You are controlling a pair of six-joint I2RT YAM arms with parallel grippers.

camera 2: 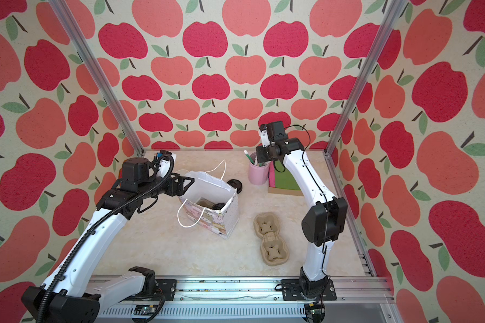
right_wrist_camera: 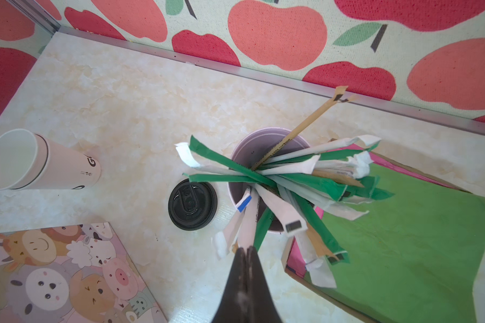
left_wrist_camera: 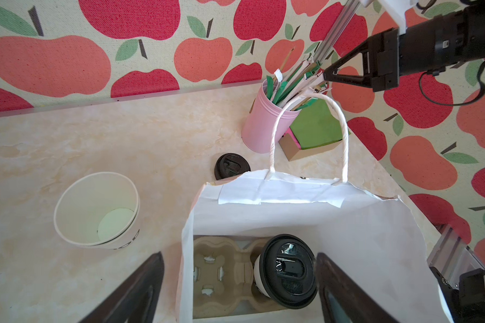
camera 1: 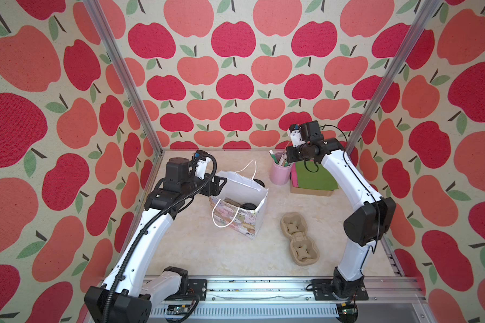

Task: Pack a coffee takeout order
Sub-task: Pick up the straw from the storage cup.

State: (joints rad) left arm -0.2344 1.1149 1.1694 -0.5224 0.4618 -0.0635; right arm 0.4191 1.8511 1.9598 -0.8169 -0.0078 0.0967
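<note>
Top views: gift bag (camera 1: 237, 207) at desk (camera 1: 202, 251) centre, spare carrier (camera 2: 270, 240) at its 4 o'clock, pink holder (camera 2: 258, 173) at 1 o'clock, green napkin (camera 1: 315, 176) just beside it. Left wrist: left fingers (left_wrist_camera: 143, 288) wide over the bag mouth, empty; lidded cup (left_wrist_camera: 287, 271) sits in pulp carrier (left_wrist_camera: 219, 276) inside the bag. Right wrist: right fingers (right_wrist_camera: 244, 279) closed together at the end of a white wrapped straw (right_wrist_camera: 248, 223) in the holder; actual pinch unclear.

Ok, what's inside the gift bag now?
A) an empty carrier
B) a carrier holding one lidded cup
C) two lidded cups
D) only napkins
B: the left wrist view shows the tan carrier in the bag, the lidded cup in one socket, the other socket empty.
</note>
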